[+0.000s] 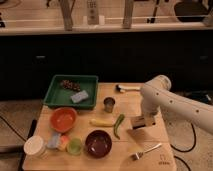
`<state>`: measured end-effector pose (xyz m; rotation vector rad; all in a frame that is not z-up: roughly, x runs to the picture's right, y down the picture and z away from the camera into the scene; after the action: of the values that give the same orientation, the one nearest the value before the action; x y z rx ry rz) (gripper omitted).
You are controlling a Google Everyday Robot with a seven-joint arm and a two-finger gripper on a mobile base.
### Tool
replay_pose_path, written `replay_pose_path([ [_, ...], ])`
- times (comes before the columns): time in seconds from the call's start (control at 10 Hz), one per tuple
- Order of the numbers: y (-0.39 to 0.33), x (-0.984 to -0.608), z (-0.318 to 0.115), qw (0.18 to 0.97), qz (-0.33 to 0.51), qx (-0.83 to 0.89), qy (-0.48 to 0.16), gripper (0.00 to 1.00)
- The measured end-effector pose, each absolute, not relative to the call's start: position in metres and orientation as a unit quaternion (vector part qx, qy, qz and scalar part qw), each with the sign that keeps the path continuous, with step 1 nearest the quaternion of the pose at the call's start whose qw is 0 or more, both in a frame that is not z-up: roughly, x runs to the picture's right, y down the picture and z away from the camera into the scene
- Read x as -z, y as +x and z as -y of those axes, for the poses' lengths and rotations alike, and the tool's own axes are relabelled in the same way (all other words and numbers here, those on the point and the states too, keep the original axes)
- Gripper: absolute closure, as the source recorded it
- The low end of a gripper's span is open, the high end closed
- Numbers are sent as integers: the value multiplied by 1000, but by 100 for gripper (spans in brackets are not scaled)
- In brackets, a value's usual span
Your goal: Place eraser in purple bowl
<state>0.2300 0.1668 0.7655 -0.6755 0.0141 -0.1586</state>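
Observation:
My gripper [141,121] hangs over the right half of the wooden table [165,150], at the end of the white arm. It is shut, and the eraser [135,123], a small tan block, shows at its tips well above the wood. The eraser's top is hidden by the fingers. The purple bowl [98,143] stands empty near the front edge, down and to the left of the gripper. A green chili [118,126] lies between them.
A green tray [55,102] at the back left holds a pale grey-blue block and a dark lump. Also there are an orange bowl [63,119], a metal cup [109,104], a yellow piece [101,122], a small green cup [75,145], a white tub [35,146], a fork [146,150] and a handled tool [127,88].

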Motion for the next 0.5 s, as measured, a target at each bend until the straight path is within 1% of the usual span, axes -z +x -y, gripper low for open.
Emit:
replay_pose_path([
  [0.5,191,-750,-173,938,-15,108,-330,100],
])
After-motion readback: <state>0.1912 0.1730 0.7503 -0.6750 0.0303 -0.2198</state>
